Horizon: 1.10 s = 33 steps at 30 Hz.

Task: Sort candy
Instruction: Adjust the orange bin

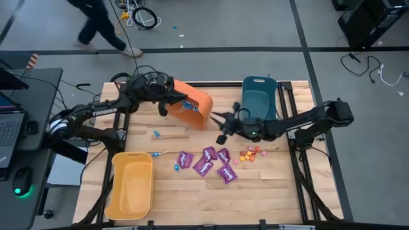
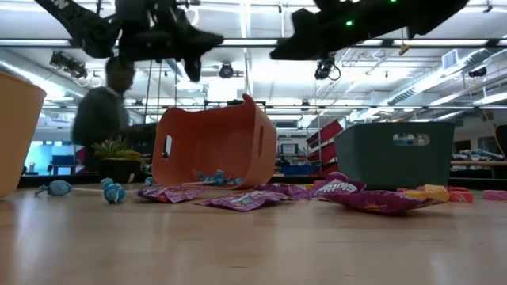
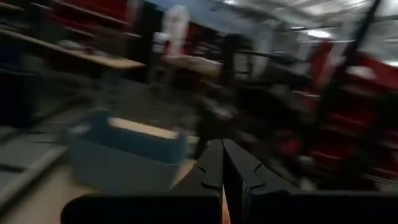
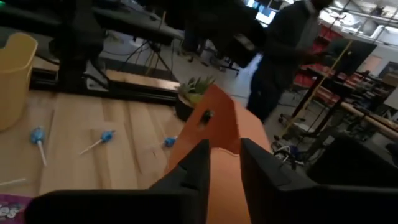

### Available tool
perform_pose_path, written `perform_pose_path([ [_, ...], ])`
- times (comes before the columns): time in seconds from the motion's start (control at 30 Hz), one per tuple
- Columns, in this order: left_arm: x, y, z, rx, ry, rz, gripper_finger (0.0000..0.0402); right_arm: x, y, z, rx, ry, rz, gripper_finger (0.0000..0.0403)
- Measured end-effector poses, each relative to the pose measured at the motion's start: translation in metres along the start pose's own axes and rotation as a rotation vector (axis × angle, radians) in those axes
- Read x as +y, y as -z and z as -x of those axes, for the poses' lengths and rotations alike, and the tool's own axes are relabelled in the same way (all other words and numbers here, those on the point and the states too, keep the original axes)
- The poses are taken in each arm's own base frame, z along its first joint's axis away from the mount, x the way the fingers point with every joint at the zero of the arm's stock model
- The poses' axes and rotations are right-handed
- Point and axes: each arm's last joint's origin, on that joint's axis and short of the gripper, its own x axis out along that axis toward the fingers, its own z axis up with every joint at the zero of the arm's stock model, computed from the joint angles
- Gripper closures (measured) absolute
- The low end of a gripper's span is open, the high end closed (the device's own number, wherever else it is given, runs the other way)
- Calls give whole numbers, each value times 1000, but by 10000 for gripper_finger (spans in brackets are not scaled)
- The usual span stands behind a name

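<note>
candy spread before a tipped bin

an orange bin (image 2: pixel 215 142) lies on its side mid-table, blue lollipops (image 2: pixel 212 178) in its mouth (more (image 2: pixel 113 191) toward the left edge). purple packets (image 2: pixel 372 198) lie in front; a teal bin (image 2: pixel 394 153) stands right, a yellow bin (image 2: pixel 17 127) at the left edge.

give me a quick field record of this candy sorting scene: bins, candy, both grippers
orange bin: tipped on its side, blue lollipops inside
teal bin: upright, far side of table
yellow bin: upright, near left corner
purple packets: loose on table centre
small orange pieces: loose beside the packets
left gripper: shut, raised over orange bin
right gripper: open, right of orange bin
</note>
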Motion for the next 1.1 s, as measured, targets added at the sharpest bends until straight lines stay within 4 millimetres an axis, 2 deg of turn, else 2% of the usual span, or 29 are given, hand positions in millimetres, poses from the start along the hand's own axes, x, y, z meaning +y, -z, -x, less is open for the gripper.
perform_pose_path([
  [0.23,21,4,12,34,-241,-71,400,22,0,-23,47,58,39,270],
  [0.53,27,5,17,53,-290,-67,400,46,5,-40,102,77,70,220],
  [0.83,28,9,18,93,-297,-64,400,52,17,-55,209,199,101,218],
  [1.1,29,12,18,113,-301,-50,400,40,24,-60,262,273,107,234],
])
